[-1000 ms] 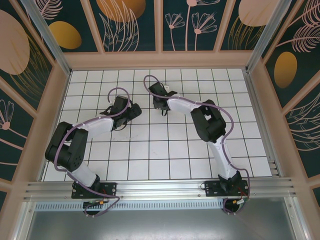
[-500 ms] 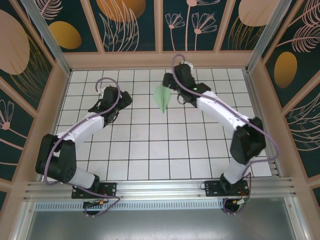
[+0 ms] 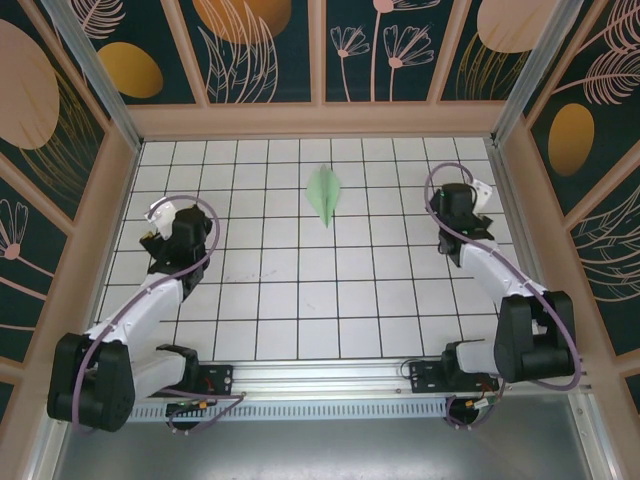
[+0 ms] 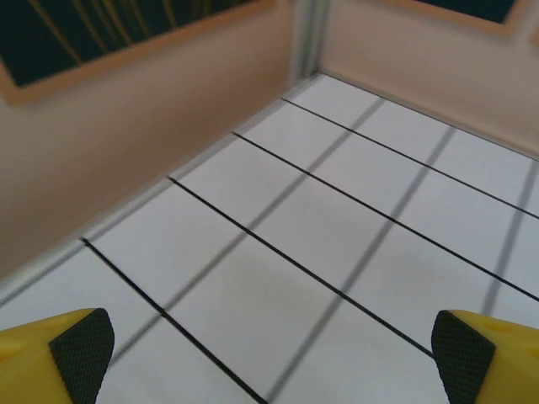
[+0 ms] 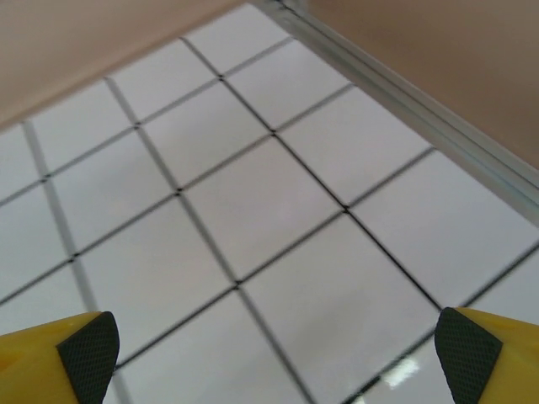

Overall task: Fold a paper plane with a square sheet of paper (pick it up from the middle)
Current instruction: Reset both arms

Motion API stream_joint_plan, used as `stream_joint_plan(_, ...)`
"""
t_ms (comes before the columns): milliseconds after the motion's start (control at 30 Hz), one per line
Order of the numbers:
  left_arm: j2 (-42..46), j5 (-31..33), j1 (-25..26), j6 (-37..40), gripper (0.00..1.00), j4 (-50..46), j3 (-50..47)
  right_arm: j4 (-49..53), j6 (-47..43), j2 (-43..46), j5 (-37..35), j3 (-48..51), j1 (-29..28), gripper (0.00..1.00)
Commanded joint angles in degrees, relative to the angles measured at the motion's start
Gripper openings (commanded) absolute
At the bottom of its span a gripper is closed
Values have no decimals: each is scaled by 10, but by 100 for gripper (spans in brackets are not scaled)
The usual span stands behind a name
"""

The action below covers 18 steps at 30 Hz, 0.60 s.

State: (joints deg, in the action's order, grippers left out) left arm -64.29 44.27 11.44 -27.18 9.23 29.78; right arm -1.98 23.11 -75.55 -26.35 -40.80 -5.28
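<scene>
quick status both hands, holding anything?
Left hand: open, empty.
Right hand: open, empty.
The paper plane lies flat, well apart from both.

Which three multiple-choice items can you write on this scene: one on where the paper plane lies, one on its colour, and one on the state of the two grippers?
1. Where does the paper plane lie?
A. Flat on the table, in its far half
B. On the metal rail at the near edge
C. Leaning against the back wall

2. What colour is the paper plane?
A. White
B. Pale green
C. Orange

3. How do the left gripper and the right gripper stand?
A. Both shut
B. Both open and empty
C. One shut on the plane

Answers:
1 A: the top view shows it lying on the far rows of the table.
2 B: it shows light green against the white table.
3 B: each wrist view shows a wide gap with nothing gripped.
</scene>
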Motion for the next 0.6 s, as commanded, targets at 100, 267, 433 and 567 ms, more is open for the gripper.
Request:
stream_joint_plan(100,16,6,-12,111,98,225,-105,-217,-79,3,34,102,53,99)
stream_joint_plan(267,-34,-101,-26,174,99,365,-146,-370,-111,-8,55,179,53,99)
stream_joint_plan(433,-90,-195,-33,216,99,501,-174,-512,-166,-32,132,232,53,99)
stream_joint_plan(567,-127,-246,-42,238,99,547,-169,-561,-192,-50,155,241,54,99)
